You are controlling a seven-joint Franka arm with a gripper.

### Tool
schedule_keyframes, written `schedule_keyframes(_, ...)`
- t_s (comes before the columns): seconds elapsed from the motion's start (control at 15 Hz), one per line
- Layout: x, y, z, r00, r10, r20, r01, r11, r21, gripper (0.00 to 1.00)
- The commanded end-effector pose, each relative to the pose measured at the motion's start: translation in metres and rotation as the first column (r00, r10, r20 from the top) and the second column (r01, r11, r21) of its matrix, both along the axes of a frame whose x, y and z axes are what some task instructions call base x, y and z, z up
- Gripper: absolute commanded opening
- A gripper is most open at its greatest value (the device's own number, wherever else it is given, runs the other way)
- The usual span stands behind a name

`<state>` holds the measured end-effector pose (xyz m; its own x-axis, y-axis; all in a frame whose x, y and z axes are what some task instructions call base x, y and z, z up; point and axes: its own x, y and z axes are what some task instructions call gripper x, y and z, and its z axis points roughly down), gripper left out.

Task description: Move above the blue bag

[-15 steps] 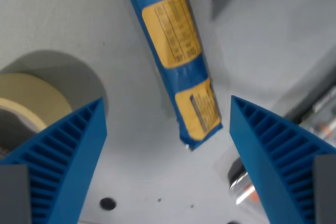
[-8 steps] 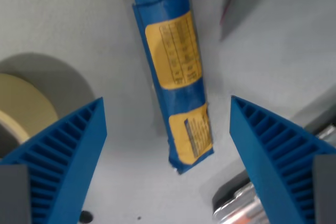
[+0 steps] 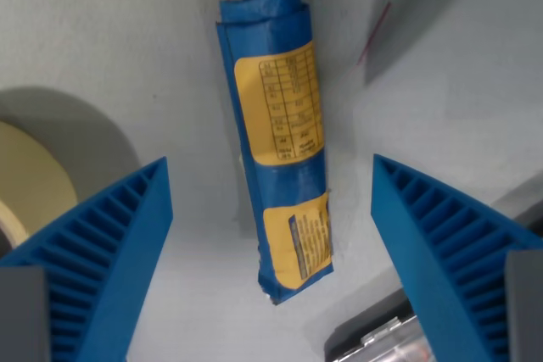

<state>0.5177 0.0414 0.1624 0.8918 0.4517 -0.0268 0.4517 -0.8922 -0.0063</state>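
Blue bag (image 3: 276,137): rolled, yellow labels, lying lengthwise on grey surface, slightly tilted

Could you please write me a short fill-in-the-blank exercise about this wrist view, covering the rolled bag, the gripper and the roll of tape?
1. The rolled blue plastic bag carries labels coloured ____.
2. The bag lies between the two ribbed blue fingers of the gripper, whose jaws stand ____.
3. The cream roll of tape sits at the wrist view's ____ edge.
4. The bag rests on a ____ table.

Missing words: yellow; open; left; grey
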Motion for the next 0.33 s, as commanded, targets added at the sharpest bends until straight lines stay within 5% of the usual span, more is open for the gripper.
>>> schedule_keyframes(0.07, 0.0079, -0.0006, -0.0026, 0.998, 0.060, -0.003, -0.060, 0.998, -0.028, 1.00)
schedule_keyframes(0.33, 0.0083, -0.0012, -0.0033, 0.999, 0.045, -0.003, -0.045, 0.999, -0.028, 1.00)
